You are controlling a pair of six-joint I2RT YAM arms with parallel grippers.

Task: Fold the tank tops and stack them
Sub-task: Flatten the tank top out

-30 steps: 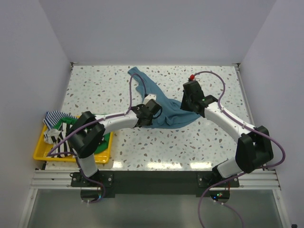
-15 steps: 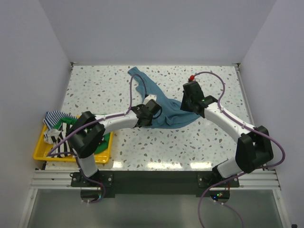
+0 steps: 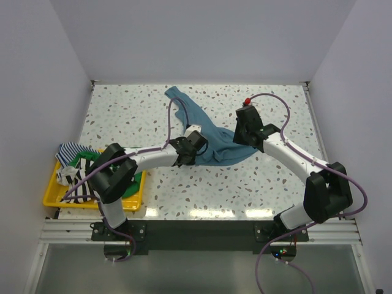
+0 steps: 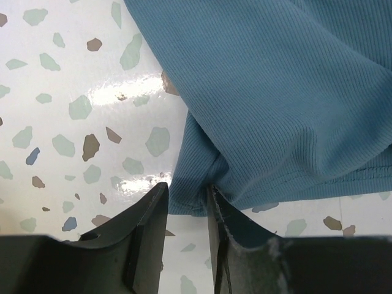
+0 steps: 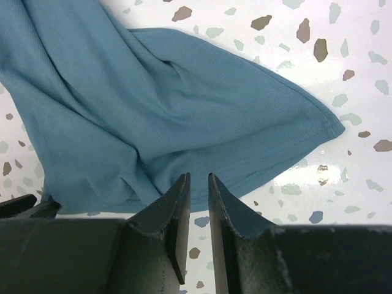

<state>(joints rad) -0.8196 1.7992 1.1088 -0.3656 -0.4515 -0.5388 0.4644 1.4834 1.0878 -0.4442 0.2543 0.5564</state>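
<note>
The teal tank top [image 3: 214,144] lies bunched mid-worktop [image 3: 122,116], with one strap reaching toward the far edge. The right claw [image 5: 198,184] hovers empty near it. The left claw [image 4: 187,196] stands slightly parted around its hem, and I cannot tell if it grips. Speckled surface shows along the near edge.

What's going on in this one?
Both arms are working on one teal tank top, which lies crumpled in the middle of the speckled table. The right gripper is raised over the table with no cloth between its fingers. The left gripper has a fold of the cloth's edge between its fingers, but it is unclear whether it is gripping. The top is not yet folded. A yellow tray at the left holds other tops.
</note>
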